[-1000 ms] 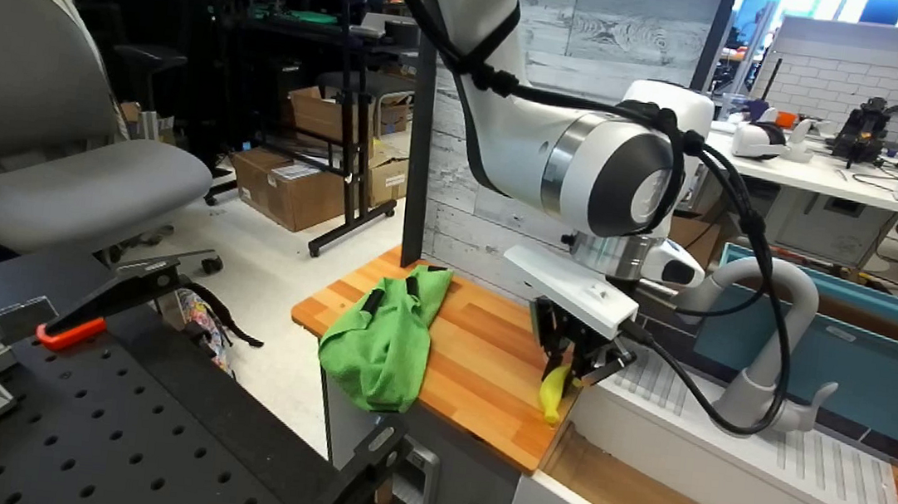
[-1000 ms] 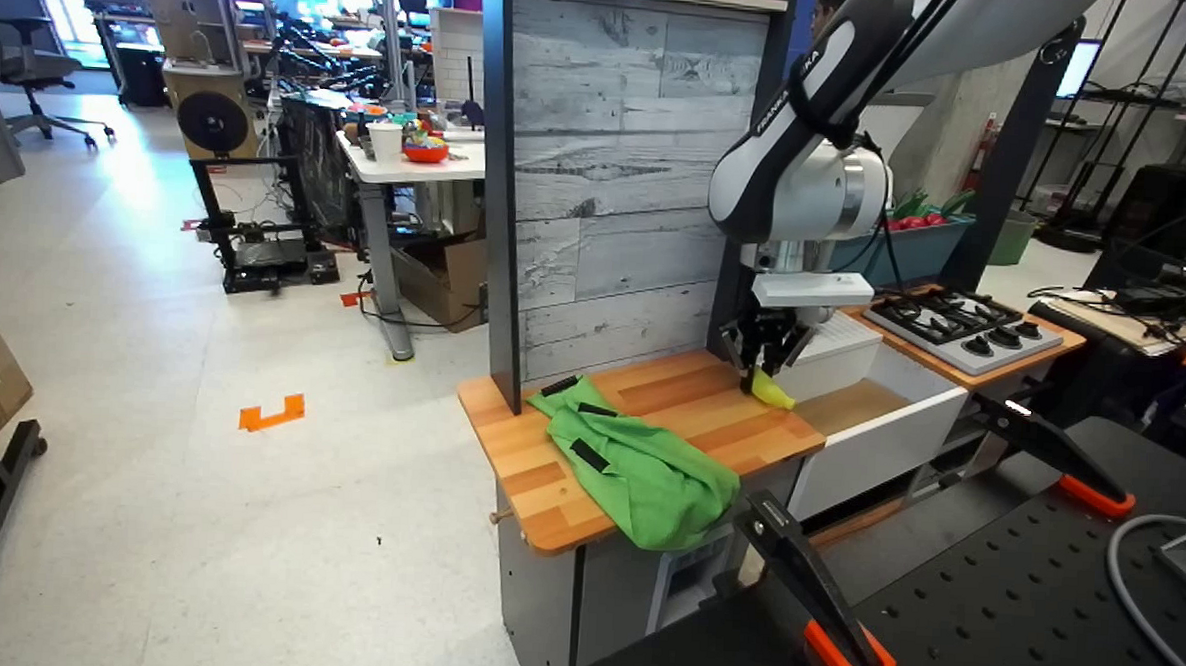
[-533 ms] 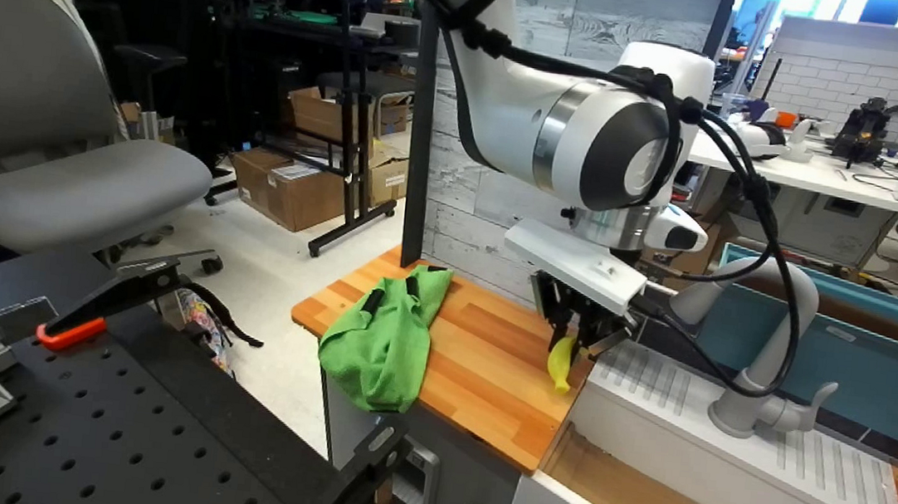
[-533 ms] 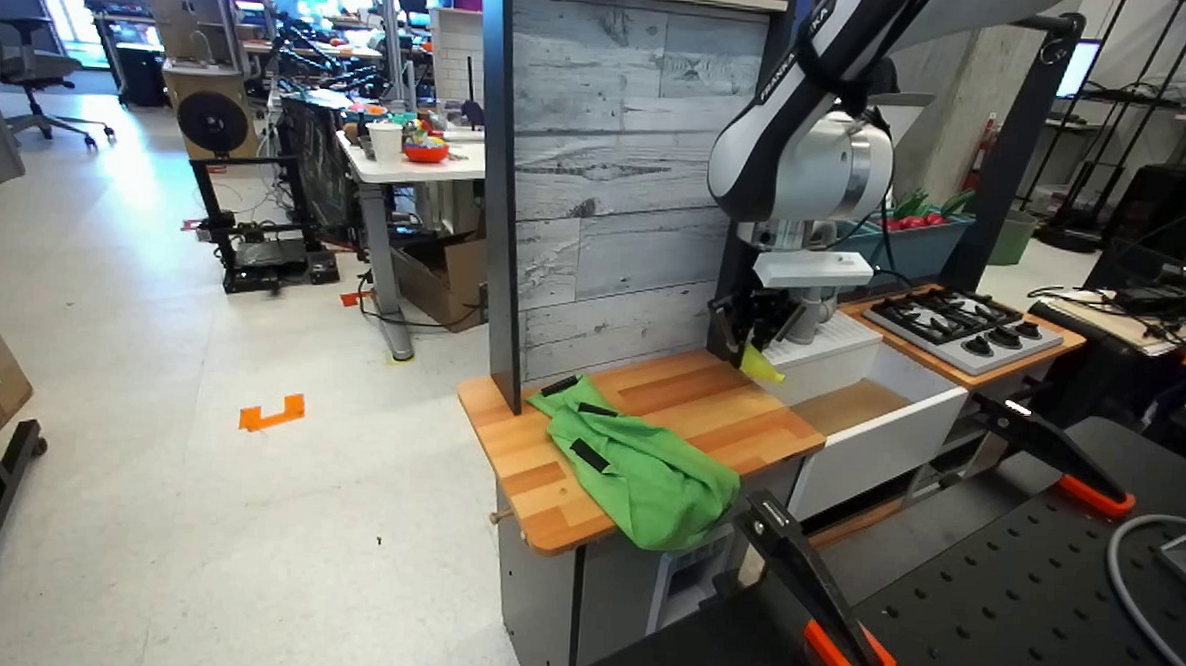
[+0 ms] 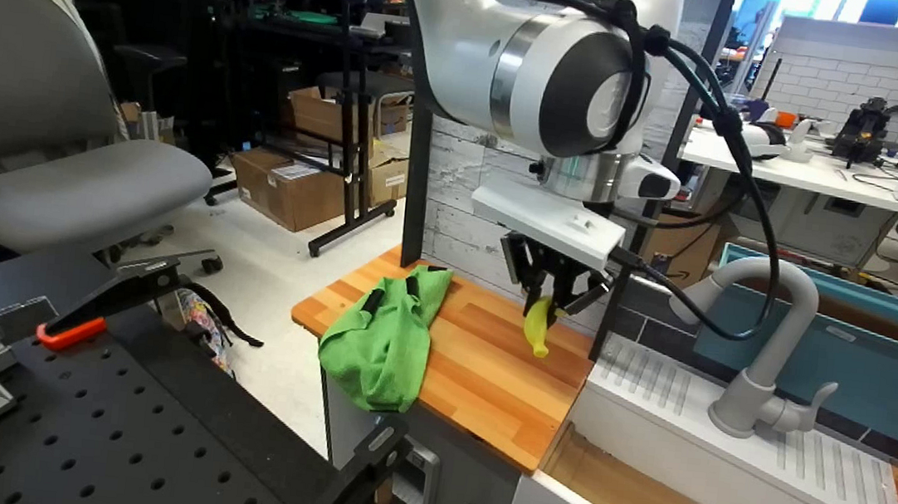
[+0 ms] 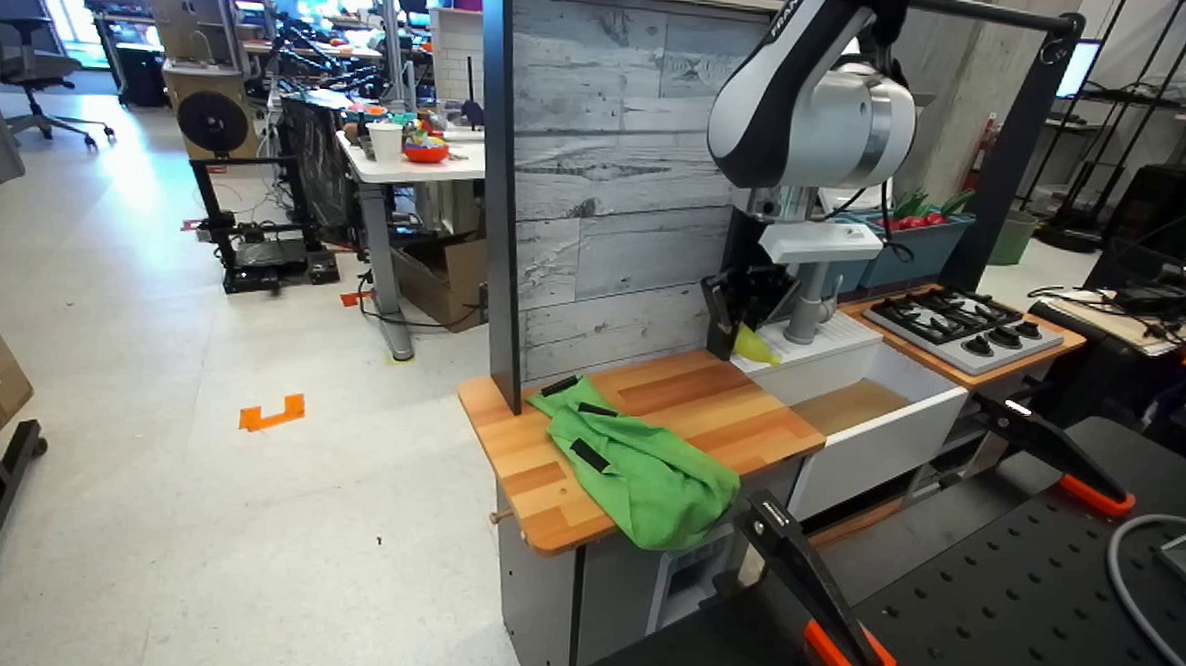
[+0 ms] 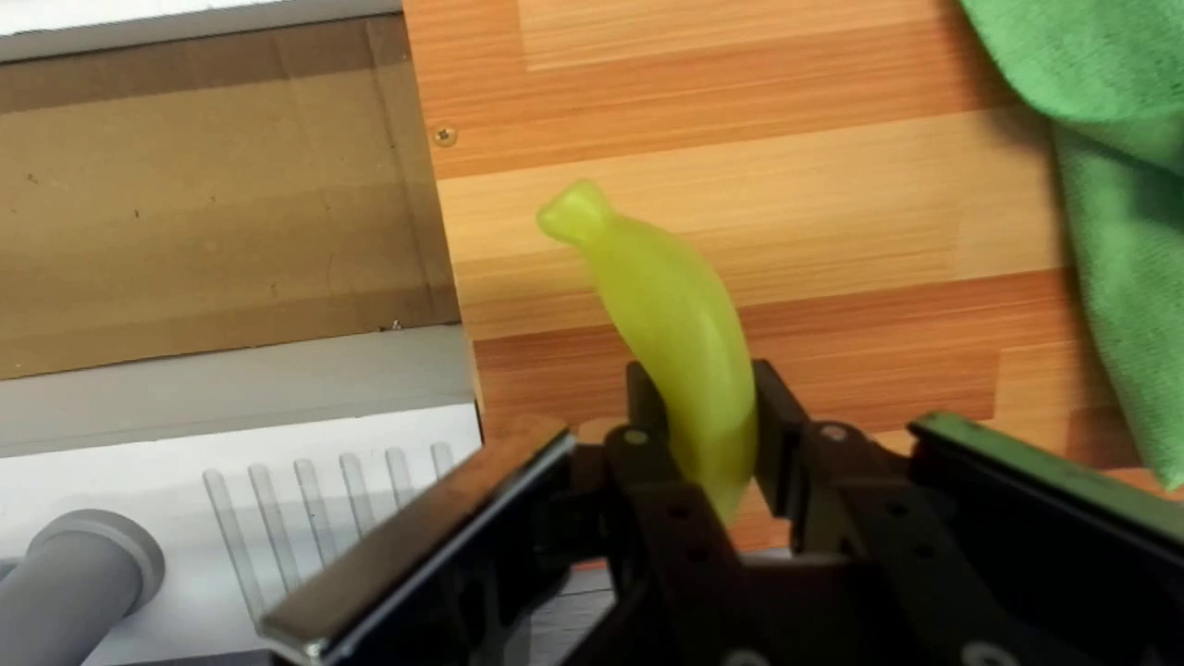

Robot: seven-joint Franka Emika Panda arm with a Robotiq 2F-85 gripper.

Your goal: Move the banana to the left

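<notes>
The yellow banana (image 5: 536, 332) is held above the wooden worktop (image 5: 478, 372), hanging downward at a tilt. It also shows in an exterior view (image 6: 756, 347) and in the wrist view (image 7: 680, 305). My gripper (image 7: 709, 407) is shut on the banana's lower part in the wrist view, with a dark finger pad (image 7: 779, 425) on either side. The banana's stem end sticks out past the fingers. In an exterior view the gripper (image 5: 541, 310) is over the worktop's right part, near the back panel. The tip between the fingers is partly hidden.
A green cloth (image 5: 385, 345) lies on the worktop's left part and hangs over its front edge. A white sink (image 5: 646, 440) with a grey faucet (image 5: 768, 352) adjoins the worktop. A grey wood-patterned panel (image 6: 620, 174) stands behind it. A stove (image 6: 964, 324) is beyond the sink.
My gripper has risen with the banana, lifting it off the worktop. In an exterior view it has also shifted left. The cloth has not moved.
</notes>
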